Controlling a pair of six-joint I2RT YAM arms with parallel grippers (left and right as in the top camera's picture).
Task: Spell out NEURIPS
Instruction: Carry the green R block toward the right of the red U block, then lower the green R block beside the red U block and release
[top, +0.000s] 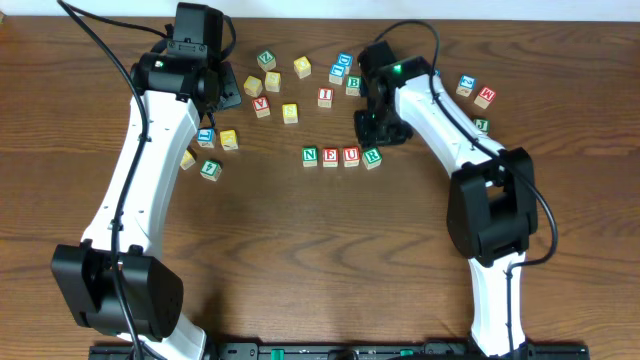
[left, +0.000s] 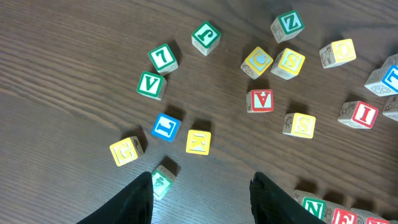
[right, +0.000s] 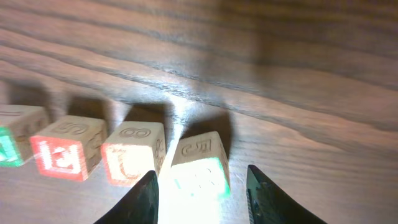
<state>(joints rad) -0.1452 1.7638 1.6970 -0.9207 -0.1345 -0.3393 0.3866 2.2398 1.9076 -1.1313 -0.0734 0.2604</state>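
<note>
Four wooden cubes stand in a row at mid-table: green N (top: 310, 156), red E (top: 330, 157), red U (top: 351, 156) and green R (top: 372, 158). My right gripper (top: 376, 143) hangs just behind the R. In the right wrist view the R cube (right: 199, 165) sits on the table between the open fingers of that gripper (right: 202, 173), with a gap on its right side, and the U (right: 132, 160) is beside it. A red I cube (top: 325, 97) lies farther back. My left gripper (left: 202, 199) is open and holds nothing. It hovers at the back left (top: 236, 92).
Several loose letter cubes lie scattered behind the row and under the left arm, among them a B (top: 352, 84), a V (left: 151, 84) and a J (left: 206, 36). Three more cubes (top: 486, 97) sit at the far right. A green cube (left: 163, 180) rests by the left finger.
</note>
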